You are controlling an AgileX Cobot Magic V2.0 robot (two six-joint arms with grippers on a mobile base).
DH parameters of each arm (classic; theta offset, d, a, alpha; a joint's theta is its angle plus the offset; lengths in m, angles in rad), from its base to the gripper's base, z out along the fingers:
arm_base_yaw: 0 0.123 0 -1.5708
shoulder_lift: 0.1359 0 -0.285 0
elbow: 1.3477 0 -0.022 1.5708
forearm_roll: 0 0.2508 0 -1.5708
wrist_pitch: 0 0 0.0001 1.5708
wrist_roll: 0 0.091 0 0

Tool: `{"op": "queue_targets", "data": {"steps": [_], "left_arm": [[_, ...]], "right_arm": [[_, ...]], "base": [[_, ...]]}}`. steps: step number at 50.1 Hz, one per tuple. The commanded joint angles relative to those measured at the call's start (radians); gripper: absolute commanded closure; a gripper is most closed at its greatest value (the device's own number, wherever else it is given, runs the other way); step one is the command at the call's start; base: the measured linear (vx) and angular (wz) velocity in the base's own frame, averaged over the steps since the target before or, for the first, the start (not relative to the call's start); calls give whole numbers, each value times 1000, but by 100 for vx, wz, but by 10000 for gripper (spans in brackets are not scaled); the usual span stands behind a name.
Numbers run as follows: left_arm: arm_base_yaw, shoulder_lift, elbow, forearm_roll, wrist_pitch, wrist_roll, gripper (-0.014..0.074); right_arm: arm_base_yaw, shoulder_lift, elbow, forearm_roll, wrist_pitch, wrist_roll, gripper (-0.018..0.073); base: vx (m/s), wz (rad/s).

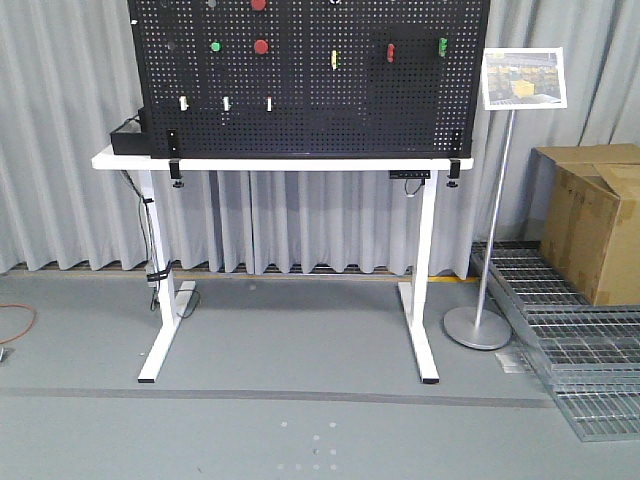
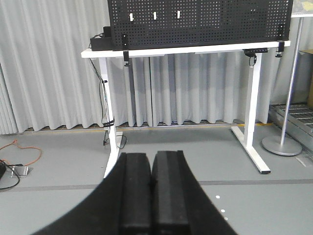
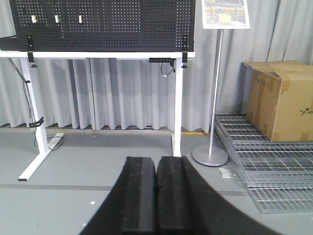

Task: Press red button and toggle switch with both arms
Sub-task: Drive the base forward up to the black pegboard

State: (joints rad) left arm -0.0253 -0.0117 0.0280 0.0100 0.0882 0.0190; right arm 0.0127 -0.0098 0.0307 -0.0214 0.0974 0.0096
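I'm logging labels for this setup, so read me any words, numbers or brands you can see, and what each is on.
Nothing can be read for certain.
Sign on the floor stand: a printed picture; any wording is too small to read.
Cardboard box: a small dark mark at its right edge, too blurred to read.
Black pegboard: no readable labels.

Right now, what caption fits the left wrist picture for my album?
Left gripper shut, facing the white table and black pegboard across the grey floor.

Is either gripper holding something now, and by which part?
Nothing is held. The left gripper and the right gripper are both shut empty, away from the pegboard.
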Motion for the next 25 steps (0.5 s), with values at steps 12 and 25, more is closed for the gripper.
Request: {"op": "queue_targets", "data": {"steps": [12, 25], "left_arm": [[1, -4, 33, -10, -80, -4, 595], [1, -4, 33, -10, -80, -4, 595]], "right_arm": [[-6, -16, 11, -4, -79, -2, 562], [-6, -16, 11, -4, -79, -2, 562]], "base": [[0, 0], [0, -1]]}}
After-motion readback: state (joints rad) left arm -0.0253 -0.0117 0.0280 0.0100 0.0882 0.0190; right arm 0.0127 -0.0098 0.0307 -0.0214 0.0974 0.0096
